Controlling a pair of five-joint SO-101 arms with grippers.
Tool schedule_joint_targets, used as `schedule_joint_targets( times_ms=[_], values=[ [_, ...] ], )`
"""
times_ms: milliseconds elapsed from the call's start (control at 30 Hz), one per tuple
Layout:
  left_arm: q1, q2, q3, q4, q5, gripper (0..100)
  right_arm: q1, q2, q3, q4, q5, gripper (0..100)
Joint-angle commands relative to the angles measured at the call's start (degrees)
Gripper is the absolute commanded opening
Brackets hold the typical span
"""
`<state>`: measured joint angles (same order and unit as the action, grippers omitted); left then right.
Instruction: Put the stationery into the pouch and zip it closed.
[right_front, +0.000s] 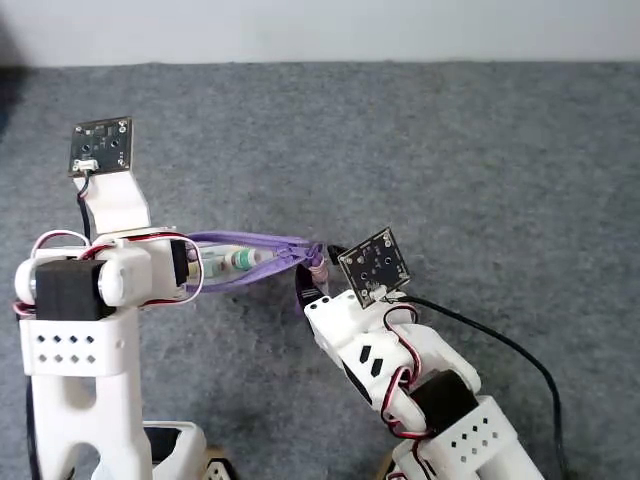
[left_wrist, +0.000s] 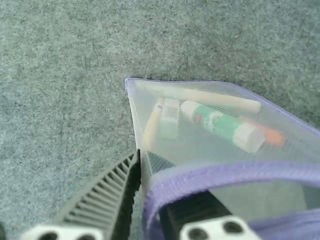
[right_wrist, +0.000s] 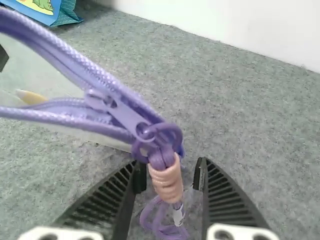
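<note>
A clear mesh pouch (right_front: 250, 240) with a purple zip lies between the two arms, its mouth open. Inside it lie a green-and-white glue stick (left_wrist: 220, 125), a cream pencil (left_wrist: 225, 99), a white eraser (left_wrist: 170, 117) and an orange piece (left_wrist: 272, 136). My left gripper (left_wrist: 143, 162) is shut on the pouch's end edge (left_wrist: 135, 115). At the other end sit the zip slider (right_wrist: 107, 102) and its pull, from which a pink bead charm (right_wrist: 167, 182) hangs. My right gripper (right_wrist: 167, 175) is open, with the charm between its fingers. From above, the right gripper (right_front: 312, 280) is just below the pull (right_front: 318, 262).
Grey carpet (right_front: 480, 170) covers the table, with open room to the right and at the back. A white wall (right_front: 320, 30) runs along the far edge. A black cable (right_front: 500, 345) trails from the right arm. A blue printed item (right_wrist: 40, 7) lies by the wall.
</note>
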<state>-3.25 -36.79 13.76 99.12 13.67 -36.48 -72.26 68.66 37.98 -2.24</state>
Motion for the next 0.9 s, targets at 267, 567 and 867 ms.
schedule_joint_targets(
  times_ms=[267, 567, 867],
  values=[
    [-0.1, -0.8, -2.3, -0.8, 0.7, 1, 0.7, -0.4, -0.3, -2.9, 0.6, 0.2],
    [-0.1, -1.3, -2.7, -0.8, 0.6, 1, 1.3, -0.8, -0.7, -4.2, 3.5, 0.8],
    [-0.2, -1.4, -13.9, 1.3, 0.9, 3, 8.0, -0.4, -5.2, -4.3, 3.6, 0.8]
  ],
)
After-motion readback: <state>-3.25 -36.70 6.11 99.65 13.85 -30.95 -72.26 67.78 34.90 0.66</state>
